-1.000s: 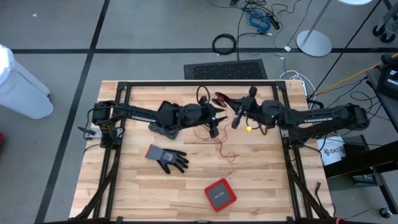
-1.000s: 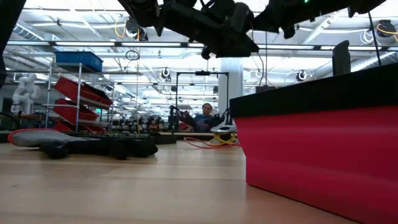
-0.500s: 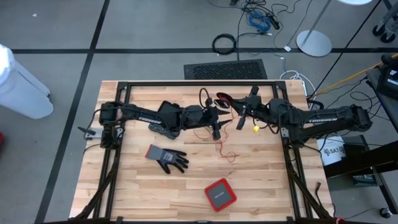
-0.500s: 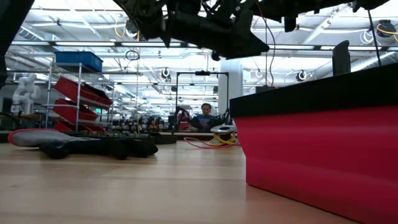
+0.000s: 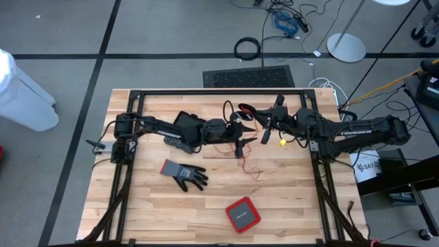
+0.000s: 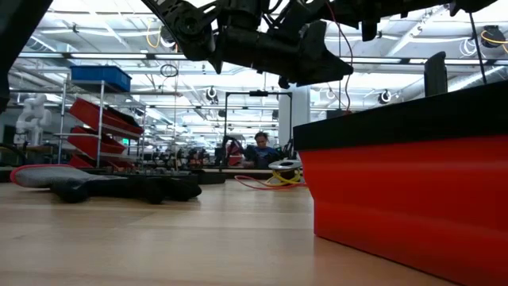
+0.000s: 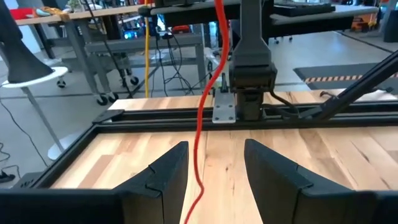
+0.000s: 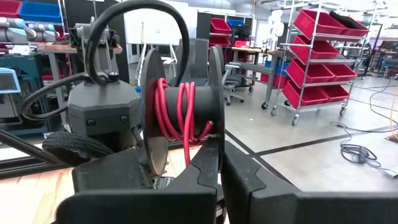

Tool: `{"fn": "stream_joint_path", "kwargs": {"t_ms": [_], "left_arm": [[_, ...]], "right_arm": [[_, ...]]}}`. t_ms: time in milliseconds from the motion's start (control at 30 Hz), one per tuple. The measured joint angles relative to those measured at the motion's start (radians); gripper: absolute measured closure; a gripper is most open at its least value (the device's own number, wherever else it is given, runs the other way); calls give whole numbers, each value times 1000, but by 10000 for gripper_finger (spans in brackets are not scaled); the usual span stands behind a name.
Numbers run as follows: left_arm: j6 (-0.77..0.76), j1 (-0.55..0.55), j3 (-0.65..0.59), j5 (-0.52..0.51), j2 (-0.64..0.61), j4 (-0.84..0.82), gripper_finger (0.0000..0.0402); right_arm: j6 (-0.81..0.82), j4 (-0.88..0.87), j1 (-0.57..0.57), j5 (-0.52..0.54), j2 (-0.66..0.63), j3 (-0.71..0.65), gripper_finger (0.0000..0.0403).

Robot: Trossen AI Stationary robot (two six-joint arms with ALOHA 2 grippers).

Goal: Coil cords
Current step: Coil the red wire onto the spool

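Thin red wire (image 5: 241,147) runs from a dark spool (image 8: 180,115), where several turns are wound loosely around the hub, down past the left gripper (image 5: 240,143) and onto the pale wooden desk (image 5: 288,199), ending in loose curls near the desk's middle. In the left wrist view the same wire (image 7: 202,118) hangs as one slack strand between the two dark fingers (image 7: 168,177), which stand apart without pressing it. The right gripper (image 5: 264,132), fingers together, is clamped on the rim of the spool just below the red turns. A small yellow tag hangs from the right arm. A grey and black work glove (image 5: 184,173) lies flat nearer the front of the desk, with a red square box with a dark top (image 5: 243,214) well apart from it
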Motion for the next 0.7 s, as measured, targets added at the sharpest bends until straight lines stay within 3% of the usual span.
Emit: {"fn": "stream_joint_path", "kwargs": {"t_ms": [400,567,700], "left_arm": [[-44,-3,2,18,47,45,237],[-66,4,24,-32,94,59,243],[-75,8,25,-79,102,59,270]], "right_arm": [[3,1,0,0,0,0,403],[4,1,0,0,1,0,403],[4,-3,0,-3,1,0,403]]}}
